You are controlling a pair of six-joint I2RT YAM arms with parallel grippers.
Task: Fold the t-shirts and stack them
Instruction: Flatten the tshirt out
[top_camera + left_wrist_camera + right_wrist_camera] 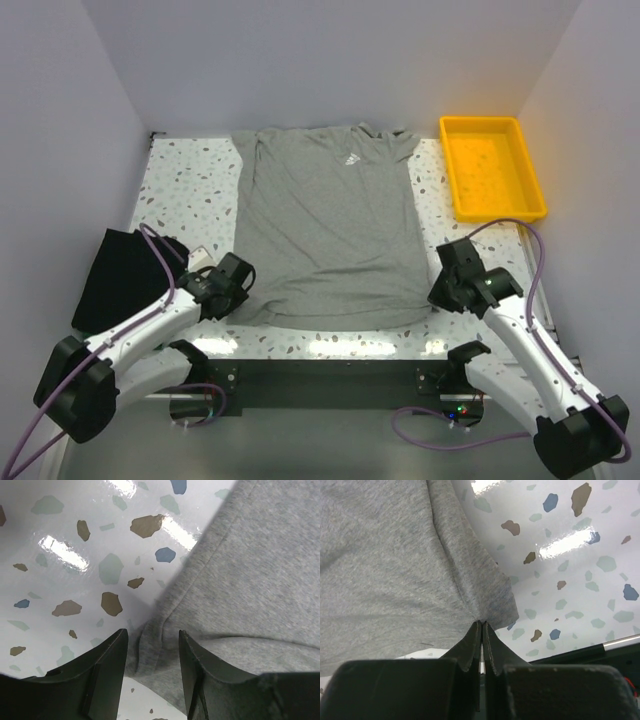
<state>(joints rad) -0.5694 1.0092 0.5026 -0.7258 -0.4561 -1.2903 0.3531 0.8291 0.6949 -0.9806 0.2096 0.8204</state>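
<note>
T-shirts in view number two, one grey and one black; no green one shows. The grey t-shirt (pixel 325 235) is the largest, spread flat and face up down the middle of the table (pixel 190 180). Its collar lies at the far edge and its hem along the near edge, where both arms can reach a corner for the first fold. A single small white logo (pixel 349 160) sits on its chest. The black t-shirt (pixel 120 275) lies folded at the table's near left edge, out of the way, likely as the base of the stack. One yellow tray (pixel 498 214) stands at the far right corner, apart from the grey shirt.

There are two grippers, one at each hem corner. The right gripper (pixel 481 625) is clamped on the near right corner, and the cloth rises into its closed jaws. The left gripper (pixel 152 635) has its jaws apart, straddling a ridge of hem at the near left corner, and has not yet pinched it. My judgement is that it must close before the hem can be lifted evenly.
</note>
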